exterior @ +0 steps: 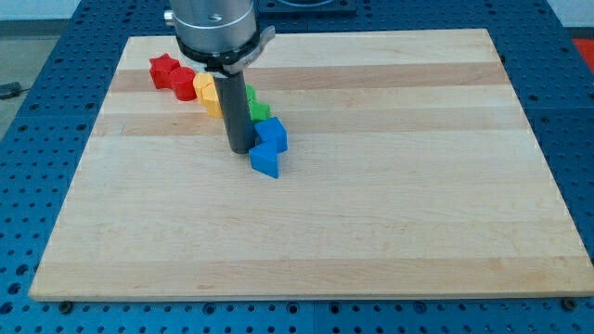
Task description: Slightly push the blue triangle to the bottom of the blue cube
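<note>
The blue triangle (265,161) lies on the wooden board (371,213), just below the blue cube (273,134) and touching it. My tip (241,149) stands on the board right at the left of both blue blocks, close to the triangle's upper left edge. The rod (234,111) rises from there and hides part of the blocks behind it.
A row of blocks runs up-left from the blue cube: a green block (258,107), a yellow block (206,91), a red block (183,82) and a red star (163,68). The arm's grey head (215,32) hangs above them.
</note>
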Controlling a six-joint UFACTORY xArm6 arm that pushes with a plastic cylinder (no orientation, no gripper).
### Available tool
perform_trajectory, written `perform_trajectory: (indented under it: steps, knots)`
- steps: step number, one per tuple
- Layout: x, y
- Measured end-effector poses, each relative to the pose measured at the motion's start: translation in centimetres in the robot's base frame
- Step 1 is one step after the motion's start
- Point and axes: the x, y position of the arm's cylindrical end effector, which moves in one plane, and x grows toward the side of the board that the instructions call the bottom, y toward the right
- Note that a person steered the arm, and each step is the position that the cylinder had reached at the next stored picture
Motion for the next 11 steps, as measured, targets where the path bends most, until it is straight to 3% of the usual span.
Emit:
perform_trajectory:
  steps: [3, 5, 10, 11]
  knots:
    - [0.9, 0.9]
    - [4.7, -1.7]
    - [5.6, 7.1]
    - [6.8, 4.5]
